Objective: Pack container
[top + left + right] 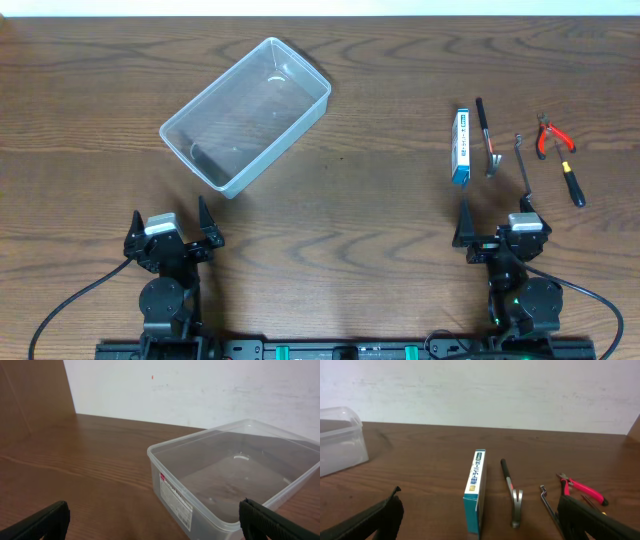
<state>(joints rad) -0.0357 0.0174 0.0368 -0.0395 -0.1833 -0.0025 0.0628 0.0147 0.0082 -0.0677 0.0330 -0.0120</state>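
Note:
The clear plastic container (247, 111) lies empty on the table, left of centre, turned diagonally; it also shows in the left wrist view (235, 475) and at the left edge of the right wrist view (337, 440). My left gripper (172, 228) is open and empty at the near left, just short of the container (155, 522). My right gripper (497, 226) is open and empty at the near right (480, 520), just short of a blue-and-white box (461, 146) standing on its edge (475, 491).
Right of the box lie a small hammer-like tool (487, 137) (512, 495), a bent metal key (521, 160) (547, 505), red-handled pliers (551, 135) (582, 489) and a black-handled screwdriver (572, 184). A white wall stands behind the table.

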